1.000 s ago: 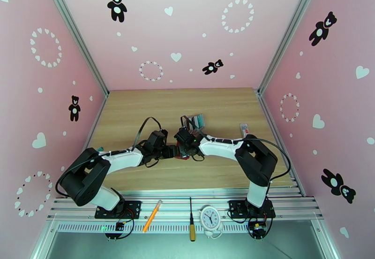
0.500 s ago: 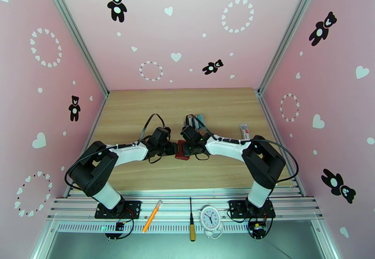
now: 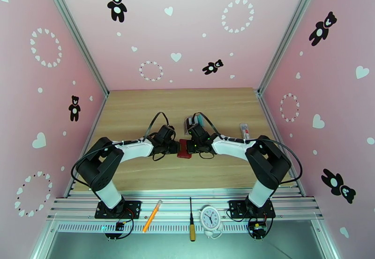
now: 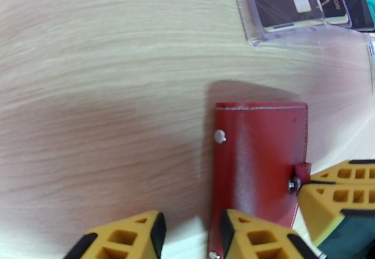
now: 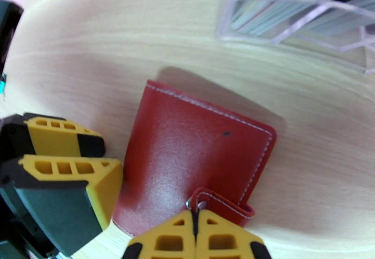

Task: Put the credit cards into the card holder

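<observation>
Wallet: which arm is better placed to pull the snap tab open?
Right. The right gripper is shut on the wallet's tab; the left gripper is open, straddling the opposite edge, suited to steadying it.

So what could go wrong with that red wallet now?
1. The right gripper pinches just the wallet's small snap tab; it might slip off.
2. The left gripper straddles the wallet's edge close to the right one; they might bump, or the wallet could slide instead of opening.

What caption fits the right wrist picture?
Right gripper pinches the snap tab of the red card holder, left gripper alongside, clear stand behind.
</observation>
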`<action>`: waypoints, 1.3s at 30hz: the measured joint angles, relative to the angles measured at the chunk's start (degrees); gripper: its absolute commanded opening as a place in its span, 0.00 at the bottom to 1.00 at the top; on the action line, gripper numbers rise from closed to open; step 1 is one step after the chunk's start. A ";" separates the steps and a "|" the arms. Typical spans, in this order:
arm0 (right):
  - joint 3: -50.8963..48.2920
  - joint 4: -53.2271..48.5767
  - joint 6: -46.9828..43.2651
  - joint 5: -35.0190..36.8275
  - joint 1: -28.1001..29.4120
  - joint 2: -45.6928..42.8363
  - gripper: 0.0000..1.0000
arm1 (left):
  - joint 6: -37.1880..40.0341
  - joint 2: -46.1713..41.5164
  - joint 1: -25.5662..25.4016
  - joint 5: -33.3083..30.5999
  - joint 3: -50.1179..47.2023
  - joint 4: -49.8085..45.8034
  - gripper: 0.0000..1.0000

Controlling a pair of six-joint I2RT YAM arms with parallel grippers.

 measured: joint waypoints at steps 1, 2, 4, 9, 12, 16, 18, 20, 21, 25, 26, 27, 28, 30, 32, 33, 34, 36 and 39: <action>-0.35 0.55 0.13 -0.28 -0.17 -0.46 0.00 | 0.00 0.26 -0.17 -0.24 0.52 -0.42 0.40; -0.55 0.79 0.28 -0.48 -0.26 -0.90 0.00 | 0.00 0.48 -0.35 -0.37 1.03 -0.79 0.41; -0.83 1.31 0.42 -0.79 -0.52 -1.79 0.00 | 0.00 0.66 -0.46 -0.50 1.36 -1.09 0.40; -2.32 1.84 0.59 -1.07 -1.31 -4.59 0.00 | -0.04 0.57 -0.68 -0.98 1.36 -1.16 0.40; -3.34 1.90 0.63 -1.01 -1.66 -6.05 0.00 | -0.24 0.46 -0.79 -1.33 1.36 -1.18 0.40; -4.87 1.95 0.76 -0.70 -1.86 -6.95 0.00 | -0.44 0.42 -1.01 -1.79 1.36 -1.22 0.40; -5.84 1.92 0.81 -0.31 -1.97 -7.30 0.00 | -0.52 0.42 -1.03 -1.84 1.36 -1.22 0.40; -7.02 1.79 0.98 0.35 -2.05 -8.13 0.00 | -0.68 0.42 -1.05 -1.86 1.36 -1.29 0.40; -7.54 1.57 1.01 0.85 -2.05 -8.68 0.00 | -0.68 0.42 -1.05 -1.90 1.36 -1.31 0.40; -9.18 0.66 1.20 2.49 -2.05 -11.02 0.01 | -0.90 0.42 -1.07 -2.01 1.36 -1.29 0.40; -9.51 0.42 1.20 2.99 -2.05 -11.56 0.02 | -0.96 0.42 -1.07 -2.01 1.36 -1.29 0.40; -9.77 0.20 1.29 3.34 -2.05 -11.96 0.03 | -1.09 0.42 -1.07 -2.01 1.36 -1.29 0.40; -10.01 -0.09 1.51 3.58 -2.03 -12.33 0.05 | -1.14 0.42 -1.07 -2.01 1.36 -1.29 0.40; -10.67 -0.55 1.95 4.33 -2.05 -12.92 0.07 | -1.16 0.42 -1.07 -2.01 1.36 -1.29 0.40; -11.34 -1.01 2.49 4.81 -2.05 -13.40 0.11 | -1.33 0.42 -1.07 -2.01 1.36 -1.29 0.40; -11.65 -1.22 2.71 5.09 -2.05 -13.57 0.12 | -1.36 0.42 -1.07 -2.01 1.36 -1.29 0.40; -11.98 -1.42 2.82 5.31 -2.05 -13.77 0.12 | -1.38 0.42 -1.07 -2.01 1.36 -1.27 0.40; -12.61 -1.81 3.21 5.86 -2.03 -14.23 0.15 | -1.55 0.39 -1.07 -2.01 1.36 -1.20 0.40; -13.55 -2.51 3.80 6.54 -2.05 -15.37 0.17 | -1.55 0.17 -1.07 -1.99 1.25 -1.14 0.40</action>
